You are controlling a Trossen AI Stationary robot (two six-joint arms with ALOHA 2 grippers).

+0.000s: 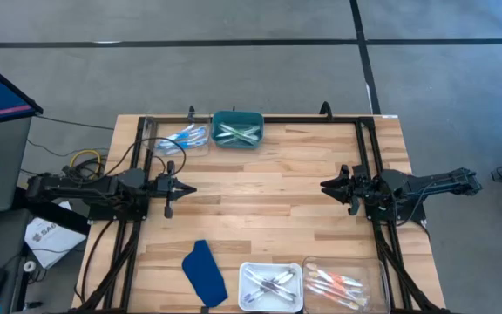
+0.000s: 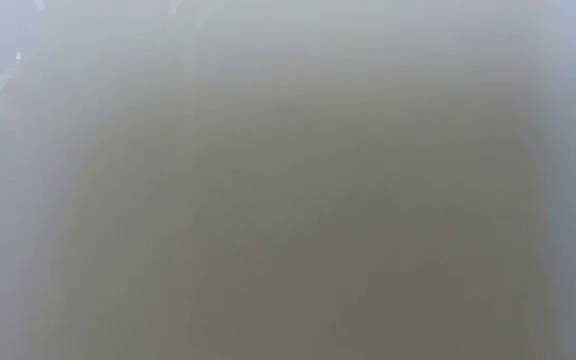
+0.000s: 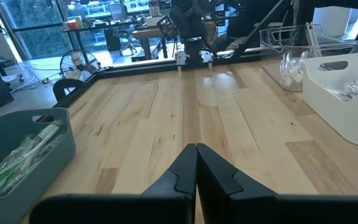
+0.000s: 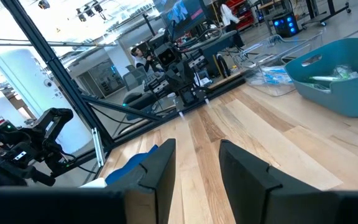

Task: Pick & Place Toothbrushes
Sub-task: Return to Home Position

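Observation:
The toothbrushes lie sorted in four trays. Blue ones (image 1: 187,137) fill a clear tray and green ones (image 1: 236,133) a teal tray (image 1: 237,117) at the far edge. Purple-grey ones (image 1: 268,283) sit in a white tray (image 1: 271,267) and pink-orange ones (image 1: 338,283) in a clear tray at the near edge. My left gripper (image 1: 190,189) hovers shut at the table's left side, pointing level toward the right. My right gripper (image 1: 324,185) hovers open at the right side, facing it, with nothing between its fingers (image 4: 163,171). The low view shows only a pale blur.
A dark blue flat cloth-like piece (image 1: 204,272) lies near the front edge, left of the white tray. Bare wood (image 1: 260,196) spans the middle between the two grippers. A black frame (image 1: 303,119) runs along the table's far edge and sides.

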